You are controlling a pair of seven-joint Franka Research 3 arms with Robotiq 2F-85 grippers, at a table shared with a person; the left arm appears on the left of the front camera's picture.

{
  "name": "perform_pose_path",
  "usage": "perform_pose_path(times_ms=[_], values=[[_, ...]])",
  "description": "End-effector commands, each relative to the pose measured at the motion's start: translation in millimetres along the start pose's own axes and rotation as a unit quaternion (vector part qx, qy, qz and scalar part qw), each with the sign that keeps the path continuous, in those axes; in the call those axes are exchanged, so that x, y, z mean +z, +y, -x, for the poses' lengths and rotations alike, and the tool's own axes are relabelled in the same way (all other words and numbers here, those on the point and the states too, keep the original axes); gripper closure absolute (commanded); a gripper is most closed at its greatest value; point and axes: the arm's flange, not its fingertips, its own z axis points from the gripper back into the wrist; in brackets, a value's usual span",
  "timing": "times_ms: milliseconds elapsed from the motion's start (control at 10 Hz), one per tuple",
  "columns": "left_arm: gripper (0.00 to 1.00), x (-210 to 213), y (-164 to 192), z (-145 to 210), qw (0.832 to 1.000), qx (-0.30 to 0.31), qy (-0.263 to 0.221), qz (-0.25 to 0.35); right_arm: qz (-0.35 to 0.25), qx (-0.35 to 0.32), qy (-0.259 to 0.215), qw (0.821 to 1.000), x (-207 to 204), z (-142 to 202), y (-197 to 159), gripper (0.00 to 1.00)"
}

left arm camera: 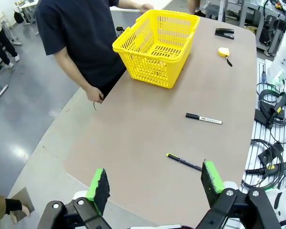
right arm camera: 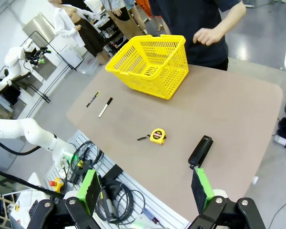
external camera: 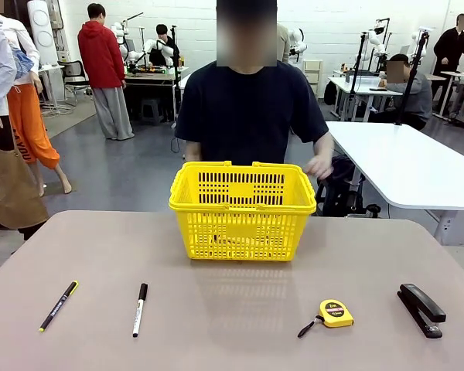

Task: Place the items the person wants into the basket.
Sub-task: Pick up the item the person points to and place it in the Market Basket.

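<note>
Table (external camera: 232,340) holds 1 basket (external camera: 240,232), 2 pens (external camera: 140,309), 1 stapler (external camera: 421,309) (1 tape measure (external camera: 336,313)).

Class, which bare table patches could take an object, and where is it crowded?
Free: the middle, between the black-capped white pen and small yellow tape measure, before the yellow slotted plastic basket; also both sides of it. Tightest: tape measure to black stapler.

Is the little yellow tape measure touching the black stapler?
Apart. The front view shows bare tabletop between the tape measure and the stapler.

Basket (external camera: 242,207) behind pens (external camera: 140,309), tape measure (external camera: 336,313), stapler (external camera: 421,309)
</note>
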Motion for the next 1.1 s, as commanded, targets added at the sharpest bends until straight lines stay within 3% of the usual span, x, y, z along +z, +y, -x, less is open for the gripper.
perform_pose_path(times_ms=[0,800,900,1000], values=[[0.00,2,2,0,1.000,-0.013,-0.008,0.003,-0.007,0.006,-0.008,1.000,1,-1,1,0.00],[0.00,2,2,0,1.000,-0.013,-0.008,0.003,-0.007,0.006,-0.008,1.000,1,-1,1,0.00],[0.00,2,2,0,1.000,-0.013,-0.008,0.003,0.000,0.000,0.000,1.000,0,0,0,0.00],[0.00,2,2,0,1.000,-0.013,-0.008,0.003,0.064,-0.031,0.060,0.996,-26,-30,26,0.00]])
